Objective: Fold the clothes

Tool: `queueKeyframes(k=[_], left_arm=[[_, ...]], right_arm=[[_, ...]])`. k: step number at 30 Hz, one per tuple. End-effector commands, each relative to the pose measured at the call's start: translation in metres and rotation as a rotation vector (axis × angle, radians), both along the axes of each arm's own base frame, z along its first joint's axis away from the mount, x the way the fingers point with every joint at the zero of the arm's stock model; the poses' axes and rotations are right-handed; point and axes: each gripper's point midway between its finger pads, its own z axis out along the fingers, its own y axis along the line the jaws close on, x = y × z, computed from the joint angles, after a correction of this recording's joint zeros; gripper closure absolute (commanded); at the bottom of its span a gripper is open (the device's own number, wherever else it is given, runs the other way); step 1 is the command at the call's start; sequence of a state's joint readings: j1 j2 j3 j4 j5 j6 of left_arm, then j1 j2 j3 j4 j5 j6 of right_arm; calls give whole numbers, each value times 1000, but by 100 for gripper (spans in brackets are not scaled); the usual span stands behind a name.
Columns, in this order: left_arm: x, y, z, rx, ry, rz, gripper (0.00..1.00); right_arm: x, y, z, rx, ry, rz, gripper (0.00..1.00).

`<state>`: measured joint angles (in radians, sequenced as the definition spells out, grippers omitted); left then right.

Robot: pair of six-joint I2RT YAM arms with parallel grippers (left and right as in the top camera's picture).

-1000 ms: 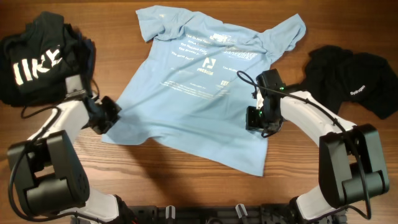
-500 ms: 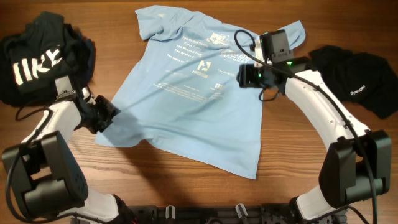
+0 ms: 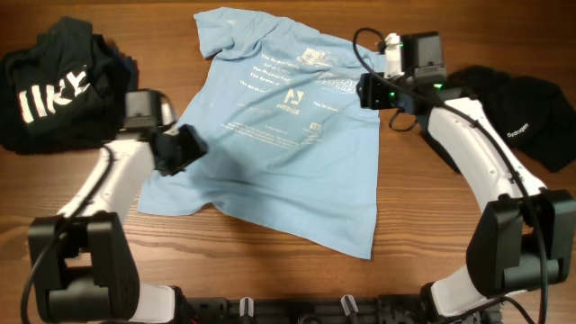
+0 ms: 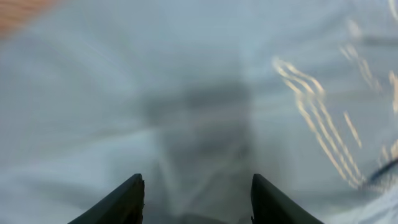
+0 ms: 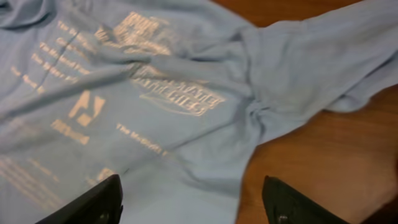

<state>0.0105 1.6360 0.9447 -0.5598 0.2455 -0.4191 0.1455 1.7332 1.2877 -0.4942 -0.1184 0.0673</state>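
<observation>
Broadly, a wooden worktop (image 3: 270, 261) fills the overhead view, and the light sky-blue T-shirt (image 3: 279, 153) lies spread across its middle. The shirt is set at a slant, collar toward the far side and hem toward the near side, with pale printed text lines facing up. Its cloth is rumpled, with folds bunched where the sleeve on the robot's right meets the body.

A black T-shirt with white lettering (image 3: 54, 90) lies heaped at the far left of the worktop, apart from the blue one. A second black garment (image 3: 513, 112) lies at the far right, just beside the blue sleeve.

The left arm reaches in over the blue shirt's left edge. Its left pincer (image 3: 183, 149) stands open over the cloth, fingers (image 4: 118, 200) apart with nothing between them. That wrist view is blurred, so contact with the fabric cannot be told.

The right pincer (image 3: 367, 90) stands above the printed area near the right sleeve. Its fingers (image 5: 93, 202) are spread wide and empty.
</observation>
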Motion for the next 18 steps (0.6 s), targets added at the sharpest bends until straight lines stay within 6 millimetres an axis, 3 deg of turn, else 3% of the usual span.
queueKeyframes(k=[1,3,5,9,13,18], left_arm=[[11,-46,15,-14,-87,-126,51],[12,-74,20,-35,-127,-196,60],[11,-101,23,-42,-163,-265,64],[0,-138,26,-62,-173,-333,77],[-32,-176,24,-111,-123,-458,92],[-73,-209,21,-146,-50,-585,96]], right_arm=[[13,-14,-1,-46,-33,14,27],[16,-19,-5,-46,-31,3,28],[16,-20,-9,-43,-20,-5,28],[13,-21,-11,-35,-1,-19,28],[10,-21,-13,-36,11,-19,28],[5,-21,-16,-38,38,-20,28]])
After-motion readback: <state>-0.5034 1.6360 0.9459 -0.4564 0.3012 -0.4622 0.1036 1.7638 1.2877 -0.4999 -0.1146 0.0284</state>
